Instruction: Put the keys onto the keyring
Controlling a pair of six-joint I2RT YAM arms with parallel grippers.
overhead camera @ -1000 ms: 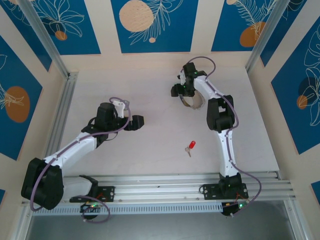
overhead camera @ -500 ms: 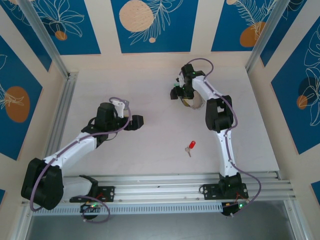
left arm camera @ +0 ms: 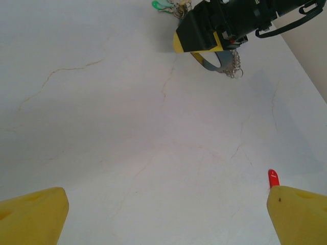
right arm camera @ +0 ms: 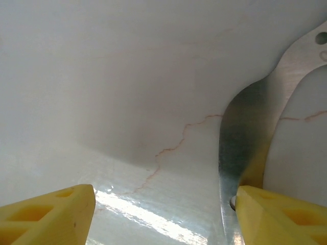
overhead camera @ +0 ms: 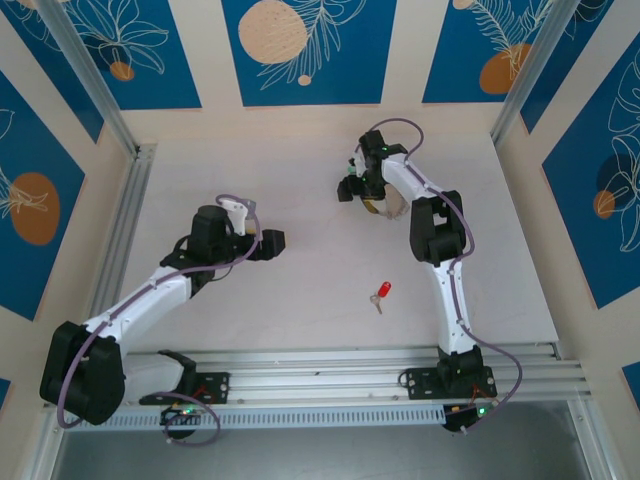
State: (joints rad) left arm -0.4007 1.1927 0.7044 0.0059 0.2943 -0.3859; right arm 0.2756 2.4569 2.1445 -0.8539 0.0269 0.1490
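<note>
Judging by looks, the key (overhead camera: 381, 291) should be light and rigid, its smooth red plastic head thicker than the thin blade lying flat on the tabletop (overhead camera: 250, 170), so the head seems the better place to pinch. The keyring (overhead camera: 388, 207) is limp metal (a flat band, loose chain, a teal tag (left arm camera: 162, 5)) that will likely sag and slip; the band (right arm camera: 240, 143) looks the firmest hold. The right jaws stand open low over the keyring at the far side, the band lying against one yellow finger (right arm camera: 276, 214), nothing pinched. The left jaws gape wide, well apart from the keyring. The key lies between the two arms, apart from both jaws.
</note>
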